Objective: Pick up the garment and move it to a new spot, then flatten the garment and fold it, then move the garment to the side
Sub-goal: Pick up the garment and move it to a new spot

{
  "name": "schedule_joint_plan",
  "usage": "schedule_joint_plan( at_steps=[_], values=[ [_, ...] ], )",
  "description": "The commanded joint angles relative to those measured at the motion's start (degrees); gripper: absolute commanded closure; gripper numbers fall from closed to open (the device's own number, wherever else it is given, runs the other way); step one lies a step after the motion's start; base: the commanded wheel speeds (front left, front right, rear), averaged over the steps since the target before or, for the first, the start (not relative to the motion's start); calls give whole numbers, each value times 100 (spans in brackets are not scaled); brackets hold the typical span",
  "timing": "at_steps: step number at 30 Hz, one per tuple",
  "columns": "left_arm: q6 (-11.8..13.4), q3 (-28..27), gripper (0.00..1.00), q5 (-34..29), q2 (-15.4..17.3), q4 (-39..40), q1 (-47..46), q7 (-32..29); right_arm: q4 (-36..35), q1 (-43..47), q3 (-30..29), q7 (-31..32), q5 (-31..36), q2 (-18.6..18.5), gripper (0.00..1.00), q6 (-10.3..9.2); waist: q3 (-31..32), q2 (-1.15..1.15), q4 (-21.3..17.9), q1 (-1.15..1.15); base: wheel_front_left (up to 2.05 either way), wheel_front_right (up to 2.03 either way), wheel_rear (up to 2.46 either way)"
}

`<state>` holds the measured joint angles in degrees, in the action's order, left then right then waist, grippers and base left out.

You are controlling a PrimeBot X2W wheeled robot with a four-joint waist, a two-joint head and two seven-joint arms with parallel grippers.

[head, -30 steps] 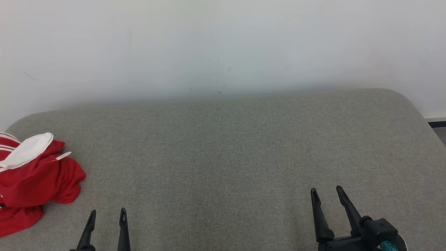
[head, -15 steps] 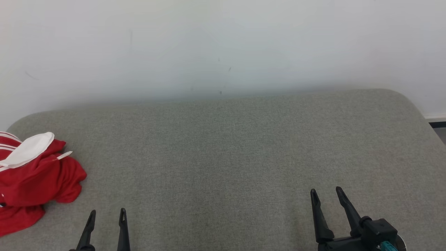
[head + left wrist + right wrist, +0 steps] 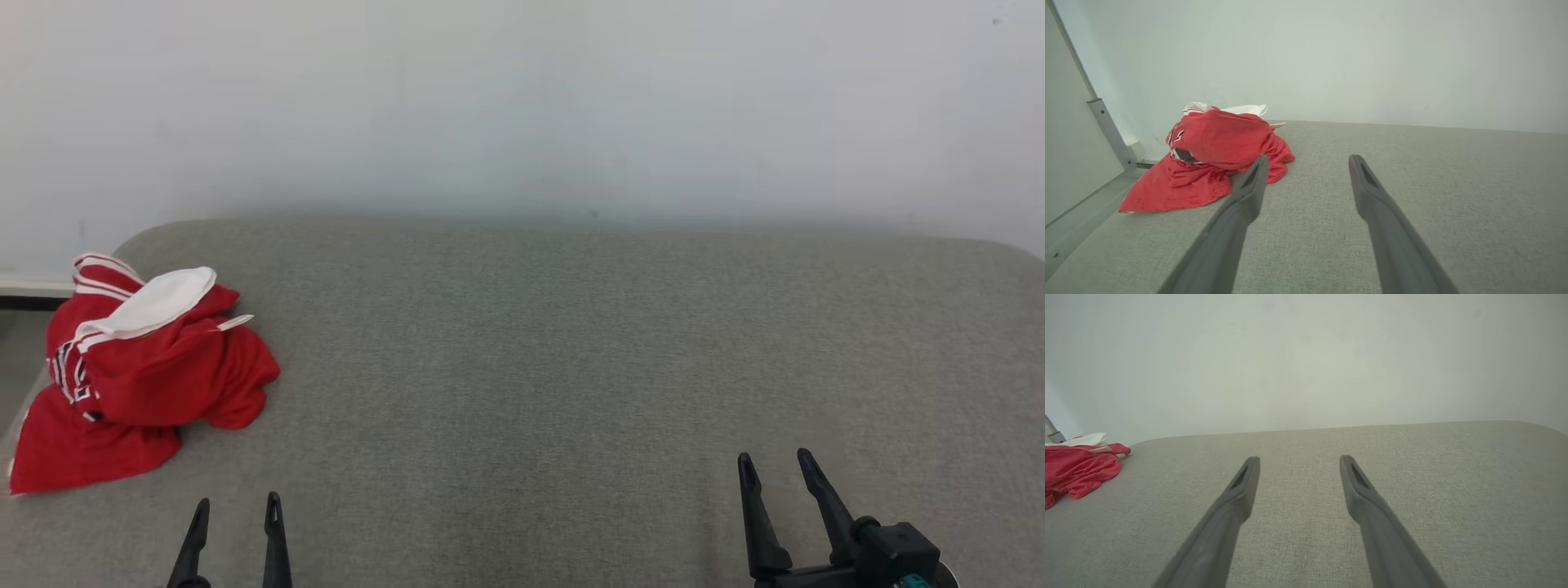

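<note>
A crumpled red garment (image 3: 147, 376) with white trim and a white lining lies in a heap at the left end of the grey fabric surface (image 3: 571, 351). The left wrist view has the garment (image 3: 1216, 159) ahead and to the left, and the right wrist view has it (image 3: 1077, 467) far to the left. My left gripper (image 3: 235, 510) hovers open near the front edge, a little right of and in front of the garment, holding nothing. Over the front right of the surface, my right gripper (image 3: 775, 465) is open and empty too.
A pale wall (image 3: 522, 106) rises directly behind the surface. The surface's left edge runs just beside the garment, with a metal frame post (image 3: 1110, 134) and floor beyond it. Bare grey fabric stretches across the middle and right.
The head camera has turned left, so the whole picture shifted right and more of the garment shows. Both grippers keep their places at the lower edge and stay open.
</note>
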<state>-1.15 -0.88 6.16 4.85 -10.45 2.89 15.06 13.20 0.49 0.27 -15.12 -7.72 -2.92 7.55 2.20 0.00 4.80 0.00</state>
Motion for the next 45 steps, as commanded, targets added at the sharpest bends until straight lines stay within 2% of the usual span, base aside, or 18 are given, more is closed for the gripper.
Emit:
schedule_joint_plan(
  at_steps=[1, 8, 25, 37, 45],
  values=[
    [44, -49, 0, 31, 7, -16, 50, 18, 8, 65, -10, -5, -28, 6, 0, -12, -20, 0, 395, 0, 0, 0, 0],
    [98, -74, 0, 44, 32, -35, 77, 18, 8, 78, -104, -4, 17, 7, 0, -12, -92, 0, 941, 0, 0, 0, 0],
    [373, -114, 0, 90, -65, -15, -30, 19, -29, 42, -154, -5, 167, 7, 0, -12, -314, 0, 1910, 0, 0, 0, 0],
    [463, -287, 0, 128, -44, 17, 63, 18, -8, 61, -78, -5, 184, 7, 0, -12, -312, 0, 2139, 0, 0, 0, 0],
    [440, -344, 0, 280, -89, 22, -64, 19, 12, -37, 8, -5, 148, 7, 0, -12, -376, 0, 2096, 0, 0, 0, 0]
  ],
)
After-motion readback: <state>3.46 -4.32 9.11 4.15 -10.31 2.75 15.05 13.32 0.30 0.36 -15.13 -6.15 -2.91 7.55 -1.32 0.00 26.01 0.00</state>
